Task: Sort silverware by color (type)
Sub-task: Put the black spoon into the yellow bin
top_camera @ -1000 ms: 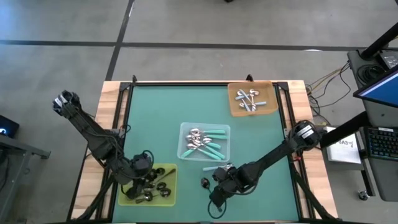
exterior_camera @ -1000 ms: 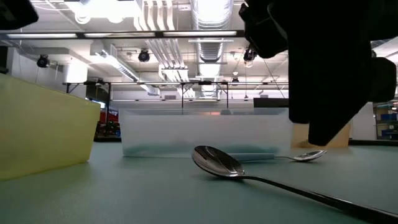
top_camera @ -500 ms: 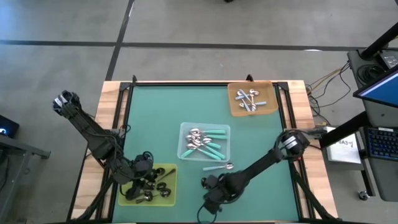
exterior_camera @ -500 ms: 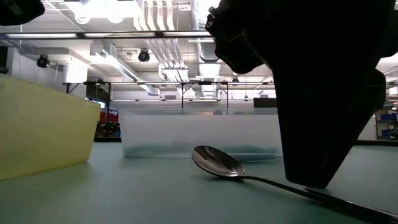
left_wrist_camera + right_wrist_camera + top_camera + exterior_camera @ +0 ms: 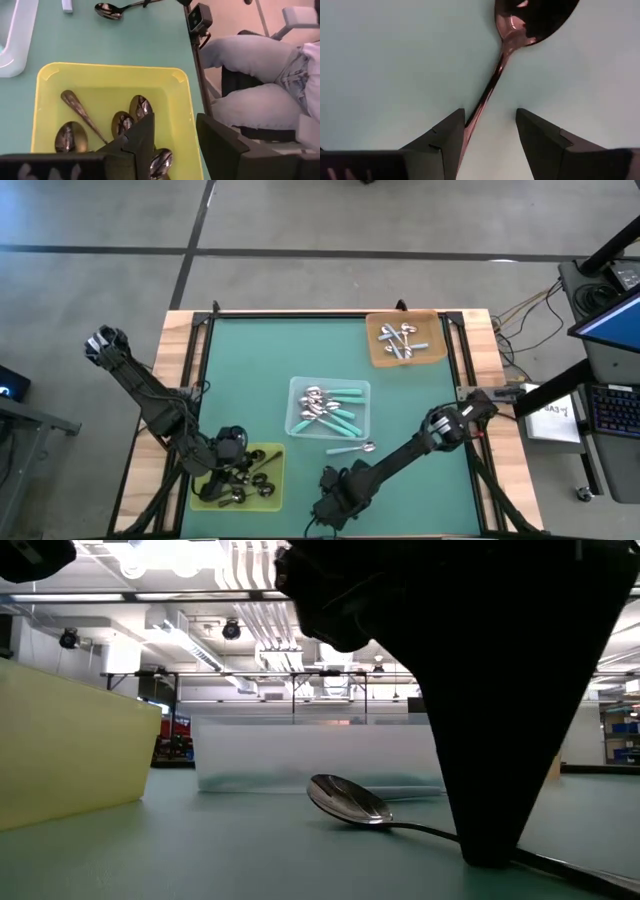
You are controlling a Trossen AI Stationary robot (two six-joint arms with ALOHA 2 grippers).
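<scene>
1. A dark spoon is seen lying flat on the green table, in the lower middle of the high view, just right of the yellow tray. In the right wrist view its bowl is at the top of the frame and its thin handle runs down between the two fingers.
2. The spoon is judged to be light, stiff metal with a polished, slippery skin. The narrow handle is the likely place to take hold, pinched across its width, since the rounded bowl would slide out.
3. Because it lies flush on the smooth mat, a low, square pinch is judged necessary; a skewed one could flick it away.
4. The right gripper is held spread, one finger on each side of the handle, not yet closed on it.
5. A pale-blue-handled spoon is seen loose on the mat just below the clear tray, which holds teal-handled ones.
6. An orange-brown tray with pale silver pieces sits at the upper right of the high view.
7. The left gripper is held parted over the yellow tray, a smooth plastic square with dark spoons inside.
8. A seated person's legs are visible beyond the table edge.
</scene>
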